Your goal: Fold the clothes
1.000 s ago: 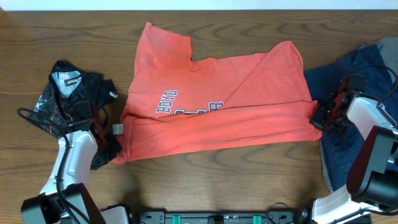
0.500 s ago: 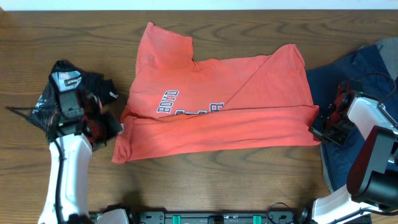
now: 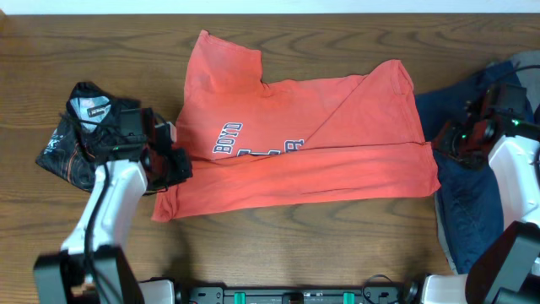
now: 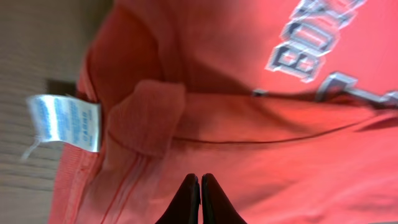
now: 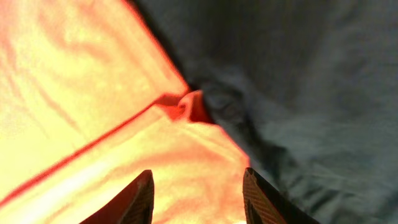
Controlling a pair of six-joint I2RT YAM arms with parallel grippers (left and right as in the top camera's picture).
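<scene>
Altogether three garments lie on the table [image 3: 337,245]: one red T-shirt [image 3: 312,143], one black garment [image 3: 76,139] and one navy garment [image 3: 472,203]. Spread mid-table, the T-shirt runs lengthwise left to right, with its neck label [image 4: 62,121] at the left end. Over that end the left jaws are pressed together. The right jaws stand apart above its right corner, beside the navy garment.

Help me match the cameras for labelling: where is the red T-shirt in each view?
Overhead: red T-shirt lies across the middle.
Left wrist: red T-shirt fills nearly all the frame.
Right wrist: red T-shirt covers the left and lower part.
Shared landmark: its fold edge, visible in all three.
</scene>
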